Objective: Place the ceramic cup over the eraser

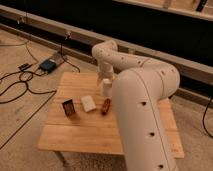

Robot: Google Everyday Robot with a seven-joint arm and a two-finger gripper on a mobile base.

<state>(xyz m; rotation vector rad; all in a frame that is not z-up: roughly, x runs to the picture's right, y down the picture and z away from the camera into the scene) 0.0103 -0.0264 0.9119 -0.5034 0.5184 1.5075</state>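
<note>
Plain white ceramic cup (107, 90) near the white gripper (106, 84), on the pale wooden table (90, 134) — small dark eraser block (68, 107) marked reddish, flat white block (88, 103), reddish-brown oblong (105, 106).

wooden table (90, 134) | on it: cup, eraser (68, 107), white block (88, 103), reddish-brown oblong (105, 106)
</note>
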